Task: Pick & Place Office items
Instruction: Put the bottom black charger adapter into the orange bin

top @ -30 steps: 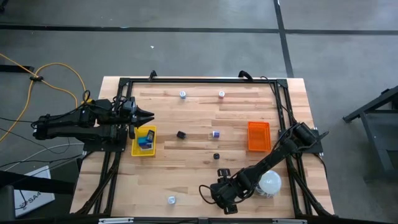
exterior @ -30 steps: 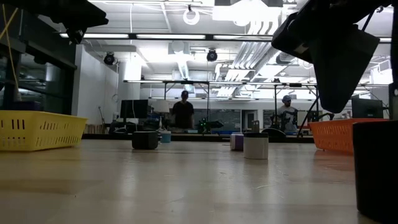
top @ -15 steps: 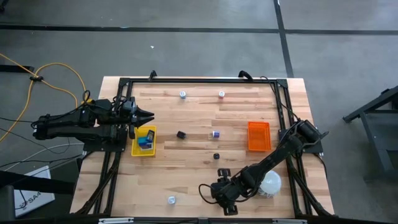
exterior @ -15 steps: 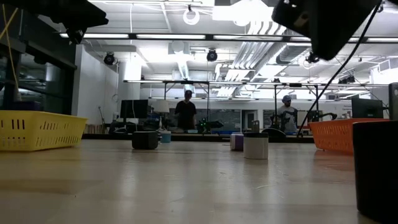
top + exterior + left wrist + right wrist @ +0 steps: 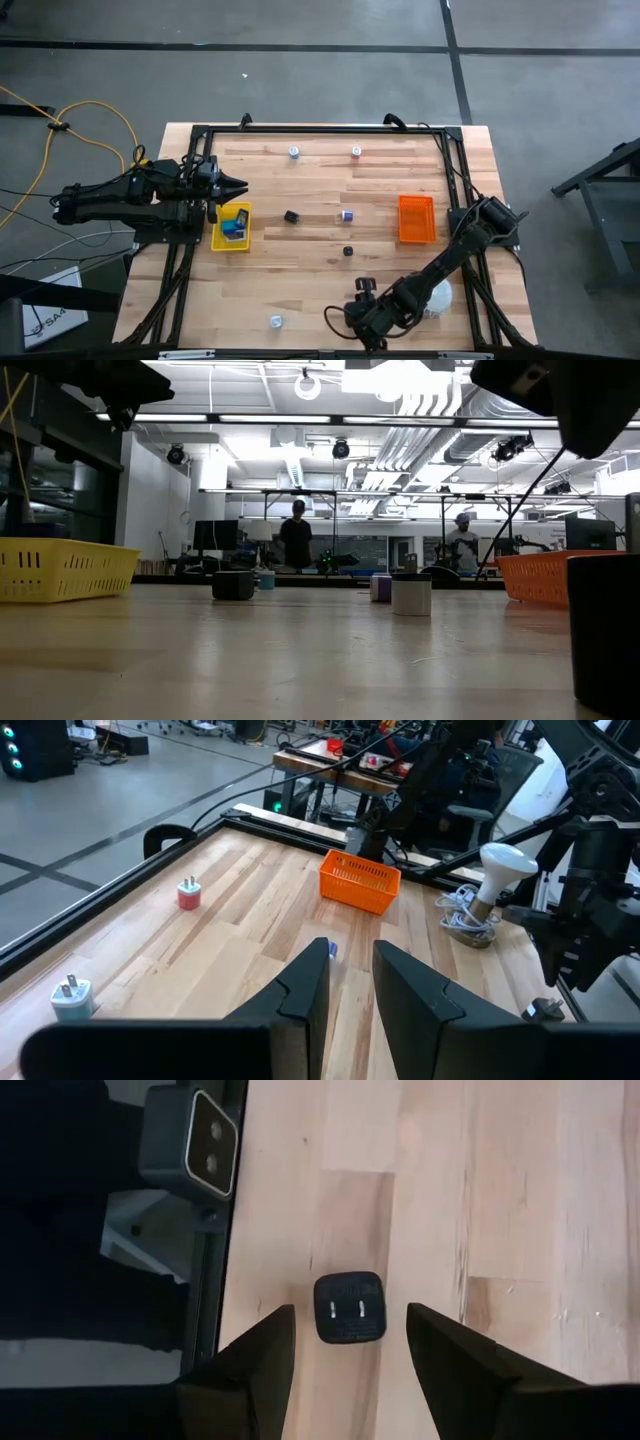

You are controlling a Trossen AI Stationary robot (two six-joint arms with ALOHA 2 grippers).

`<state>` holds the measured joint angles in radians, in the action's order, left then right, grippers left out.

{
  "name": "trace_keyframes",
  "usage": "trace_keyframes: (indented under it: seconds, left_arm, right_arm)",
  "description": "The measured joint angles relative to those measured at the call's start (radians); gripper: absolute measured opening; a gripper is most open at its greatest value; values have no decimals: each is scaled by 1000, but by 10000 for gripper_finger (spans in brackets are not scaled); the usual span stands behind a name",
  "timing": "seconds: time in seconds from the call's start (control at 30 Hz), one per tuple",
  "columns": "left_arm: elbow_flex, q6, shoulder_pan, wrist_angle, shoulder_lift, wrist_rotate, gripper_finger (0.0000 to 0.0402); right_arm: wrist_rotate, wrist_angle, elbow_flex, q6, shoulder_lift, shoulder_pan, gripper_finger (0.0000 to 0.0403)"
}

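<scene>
Lining up over the black plug block at the near edge

My right gripper (image 5: 340, 1370) has slid toward the table's (image 5: 330, 215) near edge in the last second and now hangs over a small black block (image 5: 349, 1308) with two prongs, lying flat beside the frame rail; my fingers stand spread on either side of it, nothing held. I judge the next move is a straight drop and a squeeze, then a carry to the orange tray (image 5: 416, 219). My left gripper (image 5: 236, 185) waits by the yellow tray (image 5: 230, 227), fingers nearly pressed together, empty. Other pieces lie scattered: a purple one (image 5: 347, 214) mid-table, white ones (image 5: 294, 152) far side.
</scene>
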<state>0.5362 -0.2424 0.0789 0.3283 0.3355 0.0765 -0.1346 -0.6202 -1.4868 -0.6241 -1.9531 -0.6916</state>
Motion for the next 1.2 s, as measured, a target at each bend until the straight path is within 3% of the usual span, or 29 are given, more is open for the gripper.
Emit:
trace_keyframes:
  seconds: [0.4, 0.77, 1.2]
  left_arm:
    - [0, 0, 0, 0, 0, 0, 78]
    - [0, 0, 0, 0, 0, 0, 78]
    - [0, 0, 0, 0, 0, 0, 78]
  right_arm:
    - [-12, 26, 0, 17, -1, 4, 184]
    - [2, 25, 1, 15, -1, 4, 246]
    - [2, 4, 3, -14, -74, 2, 248]
